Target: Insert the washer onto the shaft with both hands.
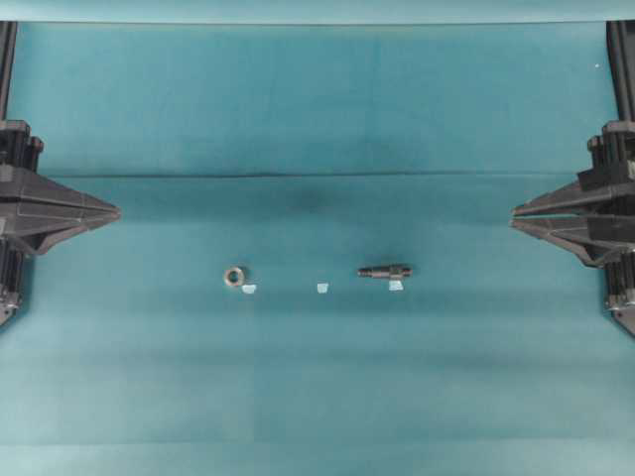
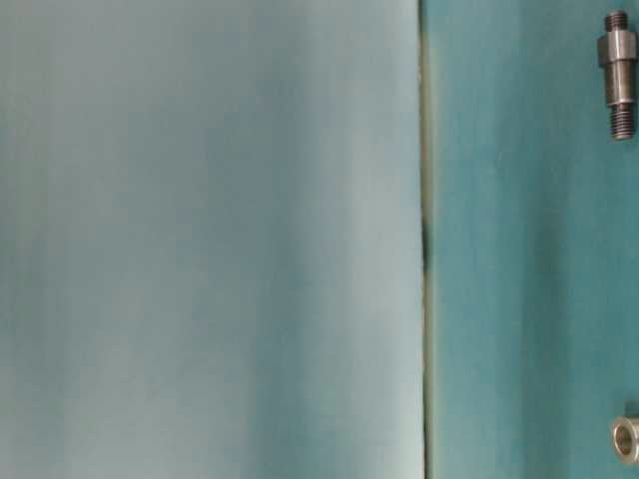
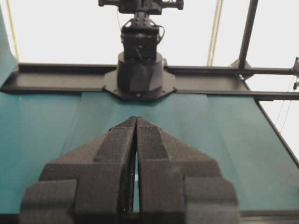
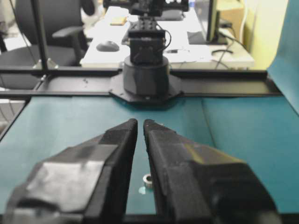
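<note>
The washer [image 1: 234,277], a small silvery ring, lies on the teal cloth left of centre. It also shows in the table-level view [image 2: 626,439] and through the finger gap in the right wrist view [image 4: 147,180]. The shaft [image 1: 384,271], a dark stepped rod, lies flat right of centre, narrow end toward the washer; the table-level view shows it too [image 2: 618,75]. My left gripper [image 1: 117,210] hovers at the left edge, shut and empty, tips touching [image 3: 136,119]. My right gripper [image 1: 514,216] hovers at the right edge, empty, tips a narrow slit apart [image 4: 140,122].
Three pale blue tape bits lie on the cloth: one by the washer [image 1: 249,290], one midway [image 1: 321,289], one by the shaft [image 1: 396,286]. A fold line crosses the cloth [image 1: 317,176]. Each wrist view shows the opposite arm's base [image 3: 139,70] [image 4: 146,74].
</note>
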Action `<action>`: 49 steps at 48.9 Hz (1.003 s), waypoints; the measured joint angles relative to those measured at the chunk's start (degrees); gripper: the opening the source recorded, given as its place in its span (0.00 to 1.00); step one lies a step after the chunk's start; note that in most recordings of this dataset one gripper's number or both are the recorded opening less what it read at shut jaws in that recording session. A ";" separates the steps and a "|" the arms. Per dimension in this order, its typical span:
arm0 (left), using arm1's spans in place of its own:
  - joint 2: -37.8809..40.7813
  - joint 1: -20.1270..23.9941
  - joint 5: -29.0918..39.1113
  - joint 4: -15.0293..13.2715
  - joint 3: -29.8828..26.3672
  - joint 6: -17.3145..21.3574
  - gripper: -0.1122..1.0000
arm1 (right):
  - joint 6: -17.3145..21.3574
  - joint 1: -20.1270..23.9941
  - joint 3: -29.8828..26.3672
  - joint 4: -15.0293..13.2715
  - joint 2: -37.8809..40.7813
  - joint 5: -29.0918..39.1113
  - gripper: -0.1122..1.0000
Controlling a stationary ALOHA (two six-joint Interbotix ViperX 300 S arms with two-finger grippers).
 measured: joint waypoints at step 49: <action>28.65 -1.85 33.40 0.53 -20.30 -6.77 0.12 | 7.91 -0.18 -11.69 4.04 23.20 31.46 0.02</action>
